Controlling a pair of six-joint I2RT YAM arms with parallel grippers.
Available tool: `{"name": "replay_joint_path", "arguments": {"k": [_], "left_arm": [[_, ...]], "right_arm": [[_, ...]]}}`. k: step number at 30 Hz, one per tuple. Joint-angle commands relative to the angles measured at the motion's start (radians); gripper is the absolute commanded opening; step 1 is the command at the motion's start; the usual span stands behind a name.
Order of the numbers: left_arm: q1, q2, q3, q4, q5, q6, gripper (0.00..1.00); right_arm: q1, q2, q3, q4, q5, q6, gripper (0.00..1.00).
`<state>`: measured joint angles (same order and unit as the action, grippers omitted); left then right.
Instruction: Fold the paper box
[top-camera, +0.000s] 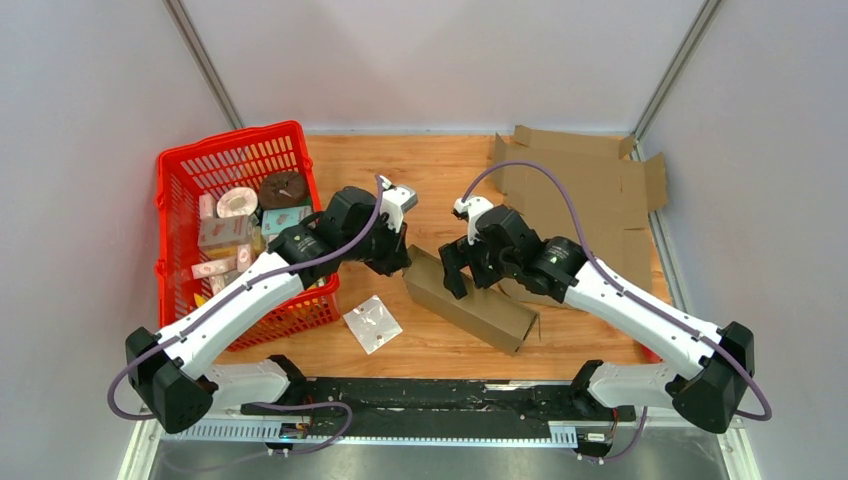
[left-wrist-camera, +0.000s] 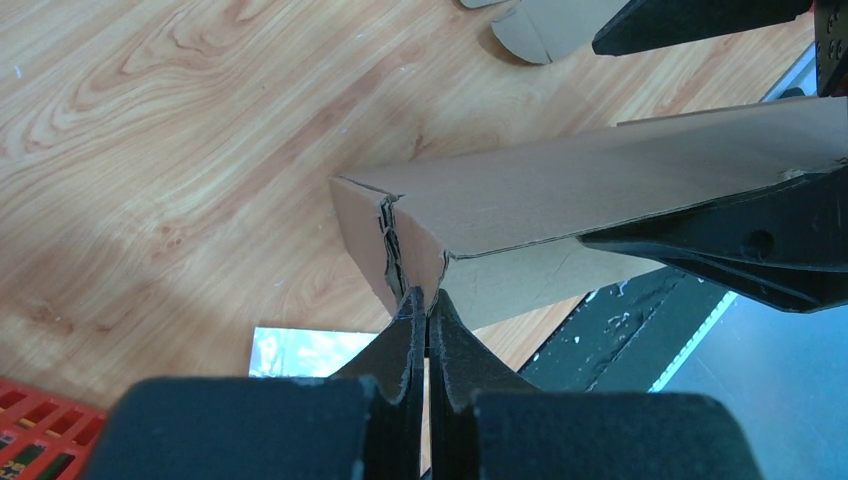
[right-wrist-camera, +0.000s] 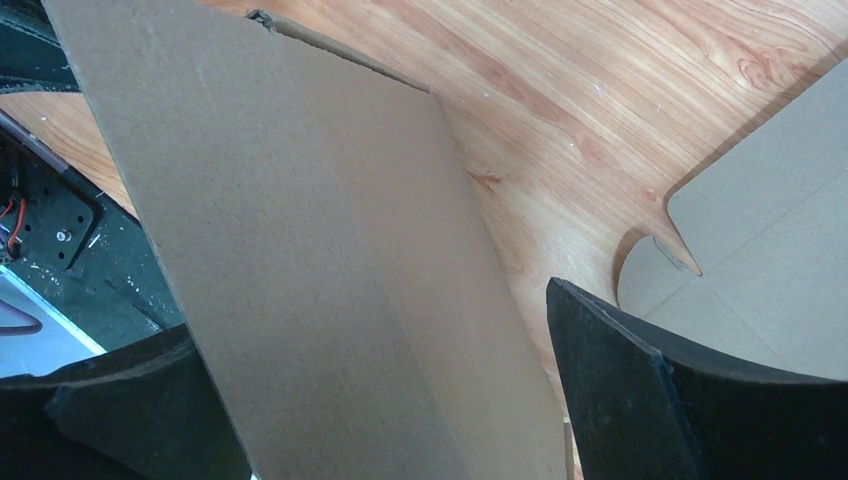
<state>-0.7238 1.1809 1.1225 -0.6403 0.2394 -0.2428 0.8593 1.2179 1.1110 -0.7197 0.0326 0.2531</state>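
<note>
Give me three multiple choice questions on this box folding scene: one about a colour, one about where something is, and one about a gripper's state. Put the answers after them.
1. What colour is the basket?
A. Blue
B. Red
C. Green

2. Where does the flat cardboard lie?
A. On the far right part of the table
B. Inside the basket
C. Hanging off the near edge

3. How is the right gripper?
A. Shut on the basket rim
B. Shut, clear of everything
C. Open, astride the paper box

Answers:
1 B, its mesh walls are red in the top view.
2 A, the top view shows the sheets spread at the far right.
3 C, the right wrist view shows a finger on each side of the box.
</note>
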Motion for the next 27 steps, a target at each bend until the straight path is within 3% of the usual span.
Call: {"name": "replay_joint_path", "arguments": {"k": [1, 13, 18, 21, 27], "left_arm": [[-0.009, 0.006, 0.002, 0.045, 0.041, -0.023, 0.0], [-0.009, 0.013, -0.052, 0.056, -0.031, 0.072, 0.0], [-0.009, 0.04, -0.055, 0.051, -0.045, 0.053, 0.0], [-0.011, 0.069, -0.046, 0.048, -0.052, 0.021, 0.0], [-0.009, 0.085, -0.032, 0.047, -0.06, 0.005, 0.0]], "right_arm": [[-0.031, 0.023, -0.022, 0.019, 0.029, -0.031, 1.0], [-0.054, 0.031, -0.014, 0.023, -0.056, -0.089, 1.0], [-0.101, 0.037, 0.018, -0.02, -0.068, -0.014, 1.0], [-0.106, 0.032, 0.058, -0.128, -0.045, 0.034, 1.0], [-0.117, -0.061, 0.133, -0.461, 0.174, 0.222, 1.0]]}}
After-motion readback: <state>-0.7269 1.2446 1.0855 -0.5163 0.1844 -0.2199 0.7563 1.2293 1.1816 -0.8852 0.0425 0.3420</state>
